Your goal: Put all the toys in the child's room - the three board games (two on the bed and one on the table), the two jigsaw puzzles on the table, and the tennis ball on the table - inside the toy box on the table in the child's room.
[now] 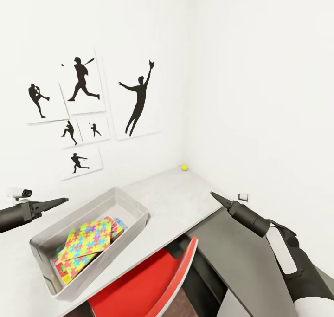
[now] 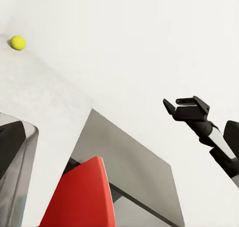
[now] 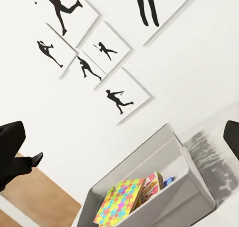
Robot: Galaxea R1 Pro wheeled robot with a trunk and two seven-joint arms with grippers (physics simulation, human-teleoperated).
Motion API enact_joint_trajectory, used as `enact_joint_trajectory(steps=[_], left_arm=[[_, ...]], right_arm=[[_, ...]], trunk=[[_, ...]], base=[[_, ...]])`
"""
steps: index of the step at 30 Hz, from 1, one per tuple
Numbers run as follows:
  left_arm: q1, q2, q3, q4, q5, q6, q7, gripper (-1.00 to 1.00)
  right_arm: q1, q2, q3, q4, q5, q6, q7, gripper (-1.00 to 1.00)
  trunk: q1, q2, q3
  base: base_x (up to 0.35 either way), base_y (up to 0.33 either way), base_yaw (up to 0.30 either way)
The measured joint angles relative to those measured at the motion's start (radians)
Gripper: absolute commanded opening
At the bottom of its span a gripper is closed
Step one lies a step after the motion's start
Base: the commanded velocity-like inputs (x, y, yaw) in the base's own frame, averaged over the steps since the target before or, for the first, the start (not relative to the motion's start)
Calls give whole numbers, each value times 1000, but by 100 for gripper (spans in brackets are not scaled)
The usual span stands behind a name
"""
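The bench (image 1: pixel 171 201) runs as a pale grey slab from the lower left of the head view up to the corner of the white walls at centre. At lower left on it sits the toy box (image 1: pixel 132 205), holding the jigsaw puzzles (image 1: pixel 88 240) on top and what look like printed board games (image 1: pixel 119 224) beneath them. A red chair (image 1: pixel 139 284) is tucked under the bench's near edge.

The left claw (image 1: pixel 62 200) hangs at the left edge, above the box, its tips wide apart and empty (open). The right claw (image 2: pixel 186 107) is released and empty.

The tennis ball (image 1: pixel 184 167), smallest of all, lies far back in the corner, just beside the wall.

The risk, I judge: a long reach could nudge the ball, sending it rolling off the bench.
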Motion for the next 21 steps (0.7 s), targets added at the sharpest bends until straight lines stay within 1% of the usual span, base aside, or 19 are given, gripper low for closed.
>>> enact_joint_trajectory(steps=[5,12,15,21], left_arm=[[1,2,-1,0,0,-1,0,100],[1,0,-1,1,0,-1,0,100],[1,0,-1,2,0,-1,0,100],[1,0,-1,1,-1,-1,0,100]], right_arm=[[0,0,1,1,1,0,-1,100],[0,2,3,4,1,0,-1,100],[0,2,3,4,2,0,-1,100],[0,1,1,5,2,0,-2,100]], trunk=[[0,0,0],[0,0,0],[0,0,0],[0,0,0]], base=[[64,15,87],[154,55,247],[183,-79,212],[167,-113,56]])
